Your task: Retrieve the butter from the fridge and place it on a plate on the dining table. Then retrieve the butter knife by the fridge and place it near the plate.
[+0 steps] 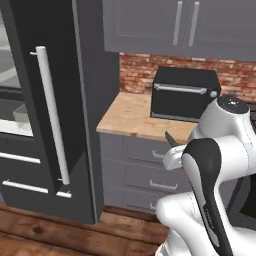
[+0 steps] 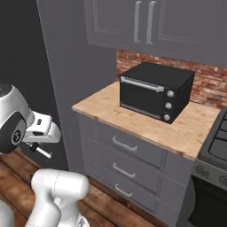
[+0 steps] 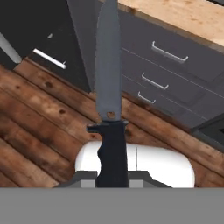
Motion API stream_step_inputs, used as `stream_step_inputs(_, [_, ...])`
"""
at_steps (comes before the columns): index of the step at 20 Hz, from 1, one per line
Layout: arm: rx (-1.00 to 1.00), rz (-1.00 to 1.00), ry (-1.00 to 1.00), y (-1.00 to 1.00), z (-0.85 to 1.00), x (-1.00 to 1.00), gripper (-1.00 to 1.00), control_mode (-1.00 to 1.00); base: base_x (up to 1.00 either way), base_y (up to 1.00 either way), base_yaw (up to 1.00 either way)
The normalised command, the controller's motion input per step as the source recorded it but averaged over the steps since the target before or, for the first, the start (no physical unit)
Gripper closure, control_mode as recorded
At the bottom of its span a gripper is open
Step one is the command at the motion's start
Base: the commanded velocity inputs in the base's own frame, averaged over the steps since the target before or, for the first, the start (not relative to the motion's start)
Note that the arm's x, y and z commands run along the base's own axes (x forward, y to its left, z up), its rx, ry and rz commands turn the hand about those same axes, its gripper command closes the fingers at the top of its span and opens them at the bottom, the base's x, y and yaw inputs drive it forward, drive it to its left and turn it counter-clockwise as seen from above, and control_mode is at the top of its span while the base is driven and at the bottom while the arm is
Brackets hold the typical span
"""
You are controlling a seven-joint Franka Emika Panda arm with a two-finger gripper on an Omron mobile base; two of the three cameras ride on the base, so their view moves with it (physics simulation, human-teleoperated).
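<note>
The end effector (image 3: 112, 181) is gripping the butter knife (image 3: 109, 87) by its black handle, its jaws closed narrowly on the grip at the bottom of the hand view. The knife's grey blade is pointing away from the hand, reaching up across the dark wood floor (image 3: 39, 118) and over the grey drawer fronts (image 3: 166, 74) towards the top edge of that view. In the left base view, the dark tip of the knife (image 1: 170, 139) is sticking out just past the white arm, in front of the edge of the light wood counter (image 1: 130, 112) and above the top drawer. A black toaster oven (image 1: 184, 93) is sitting on that counter against the red brick backsplash (image 1: 135, 72), with grey wall cabinets (image 1: 175, 25) hanging above it. The fridge (image 1: 50, 110) is standing at the left of the counter, its dark door with the long white bar handle (image 1: 51, 112) facing the camera and part of its pale interior showing at the far left edge. In the right base view, the arm is holding low at the left, well apart from the toaster oven (image 2: 155, 91), and the corner of a stove (image 2: 217, 142) is bordering the counter (image 2: 133, 117) on the right.
</note>
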Motion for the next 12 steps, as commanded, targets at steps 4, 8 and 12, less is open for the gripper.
stream_step_inputs(4, [0.00, 0.00, 0.00, 0.00, 0.00, 0.00, 1.00, 1.00, -0.42, 0.00, 0.47])
stream_step_inputs(8, [0.00, 0.00, 0.00, 0.00, 0.00, 0.00, 1.00, 1.00, -0.38, 0.00, 0.58])
stream_step_inputs(12, [0.00, 0.00, 0.00, 0.00, 0.00, 0.00, 1.00, 1.00, -0.49, -0.13, 0.62])
